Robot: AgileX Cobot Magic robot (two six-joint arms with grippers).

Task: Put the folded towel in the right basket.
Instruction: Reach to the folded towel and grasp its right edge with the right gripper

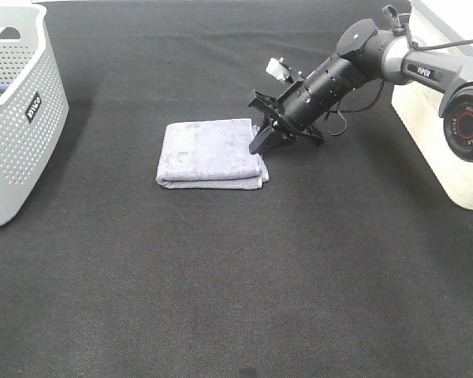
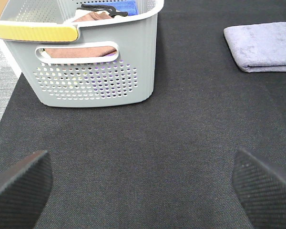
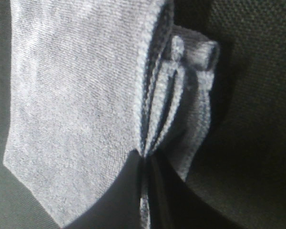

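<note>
My right gripper (image 1: 262,143) is down at the middle of the exterior high view, reaching in from the upper right, and its jaws are closed on the right-hand edge of the folded towel (image 1: 211,153). In my right wrist view the grey-lilac layers of that edge are drawn together into one narrow pleat where the dark jaws meet. A small rolled corner of cloth sticks out just beside the pinch. The rest of the towel lies flat on the black mat (image 1: 236,299), a neat rectangle just left of centre, with its stacked folds showing along the near edge.

My left gripper (image 2: 143,191) holds nothing. Its two textured fingers (image 2: 19,186) sit in the lower corners of the left wrist view, set wide apart over bare mat. Beyond them, in the upper left of that frame, stands the grey perforated basket (image 2: 95,81). It has a yellow grip (image 2: 35,31) along its rim and a brown towel (image 2: 81,50) visible through the handle slot. A blue cloth (image 2: 126,5) shows at the top of it. The folded towel appears again in the upper right corner of that view, well apart from this basket.

In the exterior high view the grey basket stands at the left edge. A white container (image 1: 433,150) stands at the right edge behind my right arm, well apart from the towel.
</note>
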